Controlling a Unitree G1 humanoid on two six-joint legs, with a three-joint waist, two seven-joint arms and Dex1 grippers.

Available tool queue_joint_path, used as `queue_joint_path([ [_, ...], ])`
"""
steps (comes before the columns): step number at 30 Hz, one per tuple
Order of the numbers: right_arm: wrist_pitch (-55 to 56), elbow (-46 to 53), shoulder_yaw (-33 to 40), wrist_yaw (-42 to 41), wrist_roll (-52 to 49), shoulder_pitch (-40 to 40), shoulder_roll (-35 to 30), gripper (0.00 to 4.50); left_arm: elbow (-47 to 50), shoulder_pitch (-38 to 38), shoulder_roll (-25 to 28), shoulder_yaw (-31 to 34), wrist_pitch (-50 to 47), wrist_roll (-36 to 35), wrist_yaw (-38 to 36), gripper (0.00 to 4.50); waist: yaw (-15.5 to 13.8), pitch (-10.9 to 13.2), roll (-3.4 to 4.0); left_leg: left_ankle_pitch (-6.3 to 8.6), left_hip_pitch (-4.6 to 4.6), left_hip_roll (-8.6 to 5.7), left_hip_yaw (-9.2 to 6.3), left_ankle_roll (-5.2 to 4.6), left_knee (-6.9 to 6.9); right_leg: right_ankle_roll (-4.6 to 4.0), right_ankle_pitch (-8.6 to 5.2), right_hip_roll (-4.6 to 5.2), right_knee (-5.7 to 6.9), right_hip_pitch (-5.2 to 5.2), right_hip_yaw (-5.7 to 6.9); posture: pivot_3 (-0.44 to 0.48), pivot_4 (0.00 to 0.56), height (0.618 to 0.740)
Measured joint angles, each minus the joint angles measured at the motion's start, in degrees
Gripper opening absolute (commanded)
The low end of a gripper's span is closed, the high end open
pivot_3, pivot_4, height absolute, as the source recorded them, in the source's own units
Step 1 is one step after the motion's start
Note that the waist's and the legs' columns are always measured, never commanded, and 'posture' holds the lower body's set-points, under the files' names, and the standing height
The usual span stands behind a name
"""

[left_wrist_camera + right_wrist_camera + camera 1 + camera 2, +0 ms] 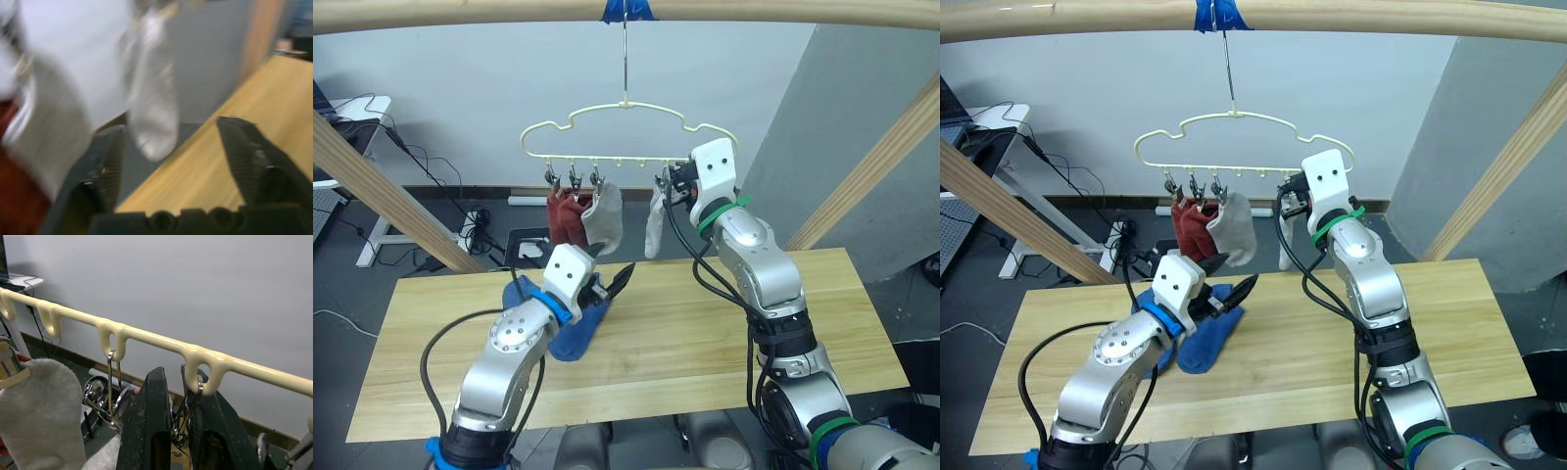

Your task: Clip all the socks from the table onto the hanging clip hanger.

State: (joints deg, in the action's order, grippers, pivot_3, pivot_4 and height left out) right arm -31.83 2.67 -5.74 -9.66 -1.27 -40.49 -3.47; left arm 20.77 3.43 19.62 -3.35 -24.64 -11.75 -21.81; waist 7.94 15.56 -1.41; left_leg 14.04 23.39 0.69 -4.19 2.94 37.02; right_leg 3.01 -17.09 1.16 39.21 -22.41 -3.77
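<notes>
The pale yellow clip hanger [626, 106] hangs by its hook above the table's [724, 343] far edge. Two rust red socks [565, 217] and a light grey sock [605, 215] hang from its left clips. My right gripper [672, 182] is up at the bar, shut on a silver clip [185, 427]. A second light grey sock [654, 225] dangles just below it; whether that clip holds it I cannot tell. Blue socks [570, 335] lie crumpled on the table's left part. Just above them my left gripper [610, 266] is open and holds nothing.
A thick wooden beam [754, 12] with blue tape carries the hanger. Slanted wooden posts [382, 191] [871, 166] flank the table. Cables and a desk leg [382, 230] lie on the floor behind. The table's right half is bare wood.
</notes>
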Motion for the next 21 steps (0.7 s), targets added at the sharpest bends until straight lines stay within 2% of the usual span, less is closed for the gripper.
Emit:
queue_joint_path([
  [4, -0.03, -0.09, 0.07, -0.15, 0.00, -0.63, -0.28, 0.10, -9.59, -0.18, -2.02, 1.61, 0.56, 2.37, 3.83, 4.50, -0.02, 0.00, 0.00, -0.01, -0.05, -0.04, 0.03, -0.01, 0.04, 0.00, 0.00, -0.02, 0.08, 0.02, -0.01, -0.143, 0.255, 0.740],
  [12, -0.23, -0.12, 0.00, -0.40, -0.04, -0.69, -0.35, 0.10, -26.50, 4.94, -3.37, 1.43, 2.79, 4.83, 4.81, 4.50, 0.06, 0.00, 0.00, -0.01, -0.04, -0.03, 0.05, -0.02, 0.02, 0.00, 0.00, -0.01, 0.07, 0.01, -0.01, -0.156, 0.261, 0.740],
  [15, -0.40, -0.12, -0.01, -0.43, -0.05, -0.69, -0.35, 0.10, -29.94, 6.59, -3.97, 1.44, 2.61, 5.38, 4.76, 4.50, 0.03, 0.00, 0.00, -0.01, -0.04, -0.03, 0.03, -0.02, 0.02, 0.00, 0.00, -0.01, 0.08, 0.01, 0.01, -0.158, 0.261, 0.740],
  [21, -1.04, -0.12, -0.04, -0.46, -0.08, -0.70, -0.24, 0.10, -30.81, 7.57, -3.78, 0.50, 1.89, 6.69, 3.82, 4.50, 0.03, 0.00, 0.00, -0.01, -0.16, -0.04, 0.04, -0.01, 0.03, 0.00, 0.00, 0.00, 0.16, 0.08, -0.02, -0.160, 0.262, 0.740],
])
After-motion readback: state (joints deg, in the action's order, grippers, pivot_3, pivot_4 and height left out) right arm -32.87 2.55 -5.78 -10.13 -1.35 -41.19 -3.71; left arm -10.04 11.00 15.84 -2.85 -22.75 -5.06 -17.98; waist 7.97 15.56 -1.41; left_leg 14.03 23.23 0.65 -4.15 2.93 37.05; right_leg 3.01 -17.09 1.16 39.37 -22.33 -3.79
